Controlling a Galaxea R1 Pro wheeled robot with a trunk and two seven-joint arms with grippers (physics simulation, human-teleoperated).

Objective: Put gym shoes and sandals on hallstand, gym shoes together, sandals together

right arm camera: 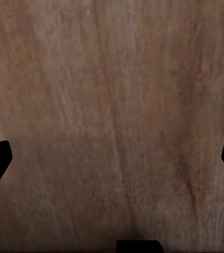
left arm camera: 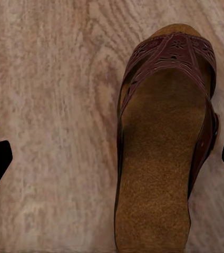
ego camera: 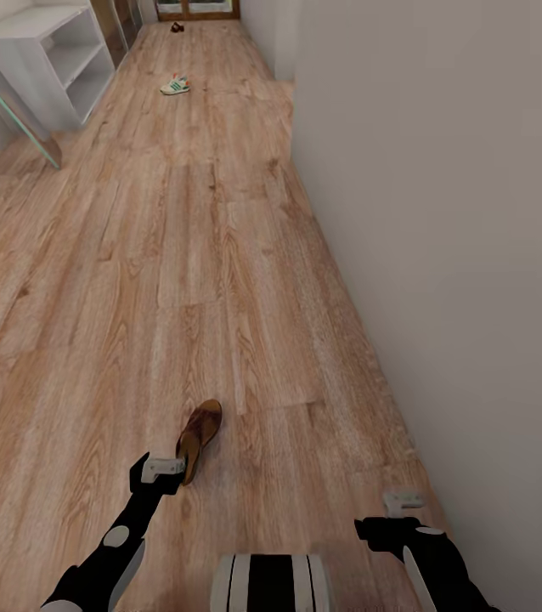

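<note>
1. Near sandal (ego camera: 199,440): dark brown-maroon perforated strap, tan footbed, lying sole-down on the floor (ego camera: 220,255), toe pointing away down the corridor.
2. Gym shoe (ego camera: 175,85): white with green and orange marks, on the floor far ahead.
3. Far sandal (ego camera: 177,27): small dark shape at the corridor end.
4. Rack (ego camera: 54,59): pale grey, open shelves, far left.

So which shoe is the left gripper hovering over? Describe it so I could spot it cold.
On the corridor floor, near the camera, a single sandal lies just beyond the left gripper. It is dark maroon with a cut-out strap and tan footbed, unlike the white-and-green gym shoe far down the corridor.
</note>
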